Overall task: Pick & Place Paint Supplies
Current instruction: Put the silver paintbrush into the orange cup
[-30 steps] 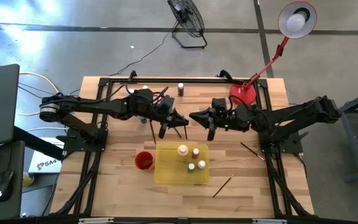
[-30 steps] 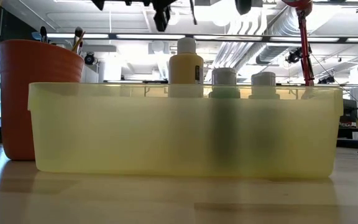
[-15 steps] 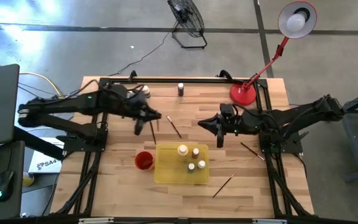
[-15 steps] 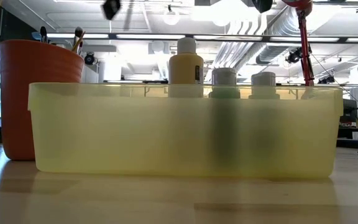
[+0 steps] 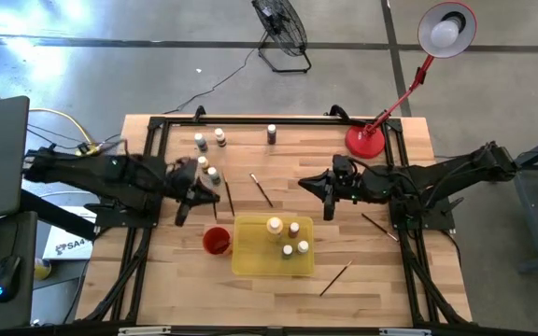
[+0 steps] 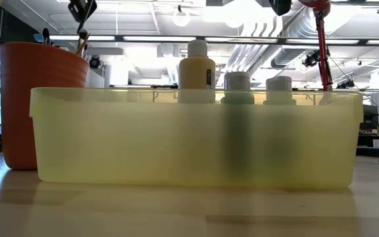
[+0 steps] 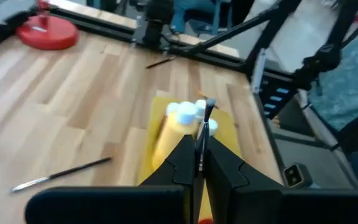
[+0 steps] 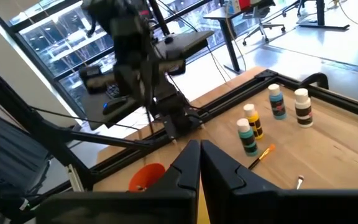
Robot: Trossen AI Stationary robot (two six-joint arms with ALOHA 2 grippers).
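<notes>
Left pincer (image 7: 200, 163) is clamping a thin paintbrush (image 7: 202, 134) near mid-shaft, just beside the red cup (image 5: 216, 241); light, stiff, likely slippery. Right pincer (image 8: 199, 163) is hanging closed, empty.

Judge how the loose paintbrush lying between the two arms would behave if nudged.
The paintbrush is thin and straight, so probably light and stiff. Lying flat on the table, it would likely roll or pivot when pushed.
</notes>
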